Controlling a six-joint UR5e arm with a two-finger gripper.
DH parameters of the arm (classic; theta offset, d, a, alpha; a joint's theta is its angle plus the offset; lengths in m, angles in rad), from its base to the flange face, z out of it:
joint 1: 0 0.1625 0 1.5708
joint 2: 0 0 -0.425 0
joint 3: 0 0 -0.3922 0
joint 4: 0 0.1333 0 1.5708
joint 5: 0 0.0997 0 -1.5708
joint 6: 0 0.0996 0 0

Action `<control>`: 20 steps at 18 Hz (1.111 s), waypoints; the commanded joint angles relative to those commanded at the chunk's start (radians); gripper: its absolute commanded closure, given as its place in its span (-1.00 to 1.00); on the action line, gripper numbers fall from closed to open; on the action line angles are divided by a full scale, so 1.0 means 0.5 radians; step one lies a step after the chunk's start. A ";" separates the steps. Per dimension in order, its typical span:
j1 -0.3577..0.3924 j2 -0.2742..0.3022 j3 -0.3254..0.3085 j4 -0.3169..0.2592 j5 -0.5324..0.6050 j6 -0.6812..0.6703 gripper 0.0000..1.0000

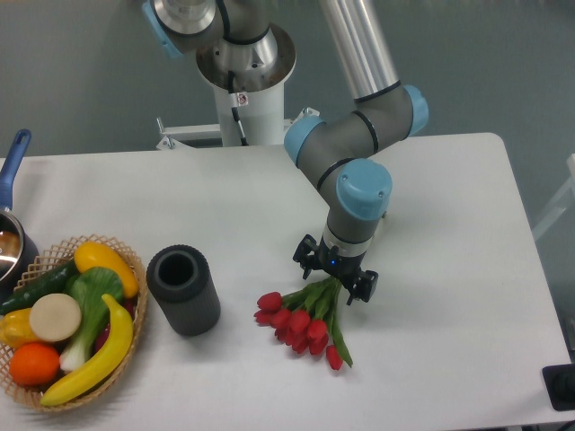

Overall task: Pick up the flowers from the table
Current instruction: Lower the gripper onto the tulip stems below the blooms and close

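Observation:
The flowers (301,323), a bunch of red tulip buds with green stems, lie on the white table (449,206) at front centre. The buds point to the front left and the stem ends run up to the right. My gripper (334,275) points straight down over the stem ends. Its black fingers (365,287) are spread apart on either side of the stems, so it looks open. The fingertips and the tan band are hidden under the gripper body.
A dark grey cylindrical cup (183,289) stands left of the flowers. A wicker basket (126,260) at the front left holds toy fruit and vegetables. A pot with a blue handle (13,162) sits at the left edge. The robot base (243,90) stands behind the table.

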State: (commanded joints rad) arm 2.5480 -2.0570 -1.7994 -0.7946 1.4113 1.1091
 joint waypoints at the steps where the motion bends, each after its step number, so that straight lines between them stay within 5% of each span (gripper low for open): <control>1: -0.006 -0.009 0.006 0.003 0.000 0.000 -0.73; 7: -0.009 -0.012 0.009 0.000 0.000 0.003 -0.53; 13: -0.012 -0.003 0.006 0.000 0.003 0.000 0.05; 20: -0.012 0.006 0.003 0.000 0.003 -0.003 0.24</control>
State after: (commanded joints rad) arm 2.5418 -2.0540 -1.7978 -0.7946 1.4128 1.1075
